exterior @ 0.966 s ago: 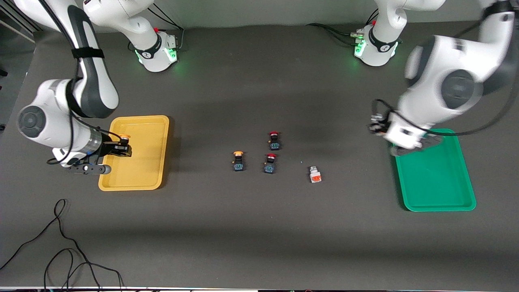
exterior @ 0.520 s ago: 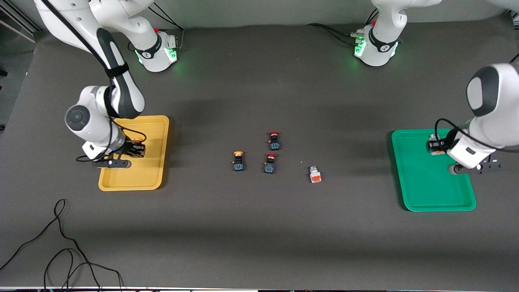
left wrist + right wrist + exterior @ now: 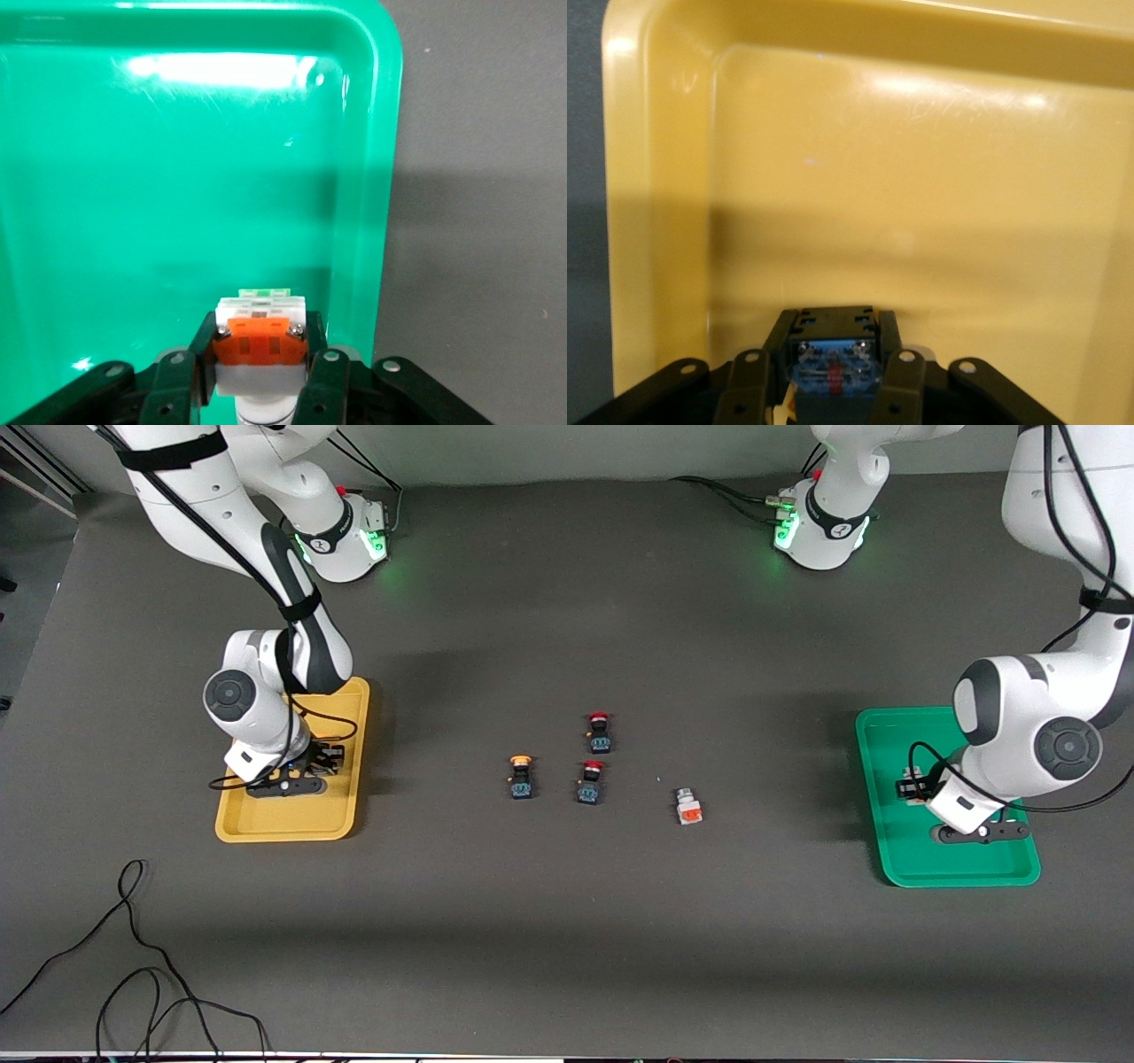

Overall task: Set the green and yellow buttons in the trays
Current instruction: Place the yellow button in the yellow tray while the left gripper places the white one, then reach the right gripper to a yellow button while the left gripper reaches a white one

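My left gripper (image 3: 912, 786) (image 3: 260, 336) hangs low over the green tray (image 3: 974, 864) (image 3: 133, 177), shut on a white-grey button with an orange block (image 3: 261, 305). Low over the yellow tray (image 3: 266, 819) (image 3: 921, 177), my right gripper (image 3: 326, 757) (image 3: 833, 335) is shut on a black-blue button (image 3: 833, 363); its cap is hidden. On the table between the trays lie a yellow-capped button (image 3: 521, 777) and, toward the left arm's end, a second white-grey button with an orange block (image 3: 687, 806).
Two red-capped black buttons (image 3: 599, 732) (image 3: 591, 781) lie beside the yellow-capped one, one nearer the front camera than the other. Loose black cables (image 3: 133, 957) curl at the table's near corner on the right arm's end.
Both arms have swung in and come down. The left gripper moved from the green tray's edge to low over its floor; the right gripper shifted across the yellow tray. Both kept their buttons.
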You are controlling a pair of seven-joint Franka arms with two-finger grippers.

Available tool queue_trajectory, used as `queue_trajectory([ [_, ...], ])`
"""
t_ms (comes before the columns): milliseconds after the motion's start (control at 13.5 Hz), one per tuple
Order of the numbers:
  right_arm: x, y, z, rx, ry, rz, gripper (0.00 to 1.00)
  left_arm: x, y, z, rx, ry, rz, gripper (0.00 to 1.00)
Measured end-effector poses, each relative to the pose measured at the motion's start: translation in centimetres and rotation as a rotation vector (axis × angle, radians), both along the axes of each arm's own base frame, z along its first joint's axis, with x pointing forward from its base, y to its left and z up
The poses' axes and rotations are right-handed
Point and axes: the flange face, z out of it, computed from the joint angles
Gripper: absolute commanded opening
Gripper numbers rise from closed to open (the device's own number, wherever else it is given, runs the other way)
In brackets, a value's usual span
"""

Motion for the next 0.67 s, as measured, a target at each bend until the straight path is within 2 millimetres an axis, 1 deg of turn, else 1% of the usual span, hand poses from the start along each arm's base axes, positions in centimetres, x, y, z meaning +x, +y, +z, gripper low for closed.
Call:
queue_trajectory([
  [74,0.0,0.0,0.1,0.005,-0.001,0.004,0.99,0.0,0.0,0.0,0.0,0.0,0.0,0.34],
  [223,0.1,0.0,0.1,0.011,-0.003,0.003,1.0,-0.1,0.1,-0.2,0.0,0.004,0.002,0.36],
  [297,0.2,0.1,0.2,0.015,-0.002,0.002,1.0,-0.3,0.4,-0.5,-0.001,0.009,0.007,0.44],
  [372,0.4,0.4,0.5,0.021,0.005,0.001,1.0,-0.6,0.7,-1.0,-0.001,0.015,0.012,0.68],
  [446,0.7,0.8,1.1,0.032,0.026,-0.004,1.0,-0.7,0.9,-1.6,-0.002,0.018,0.015,0.96],
  [520,1.3,1.1,2.3,0.051,0.052,-0.014,1.0,-0.8,1.0,-2.1,-0.003,0.017,0.016,0.97],
  [595,2.2,1.6,4.3,0.075,0.074,-0.021,1.0,-0.9,1.1,-2.5,-0.004,0.019,0.018,0.98],
  [669,3.0,2.0,6.8,0.101,0.095,-0.025,1.0,-0.9,1.1,-2.7,-0.005,0.021,0.018,0.98],
])
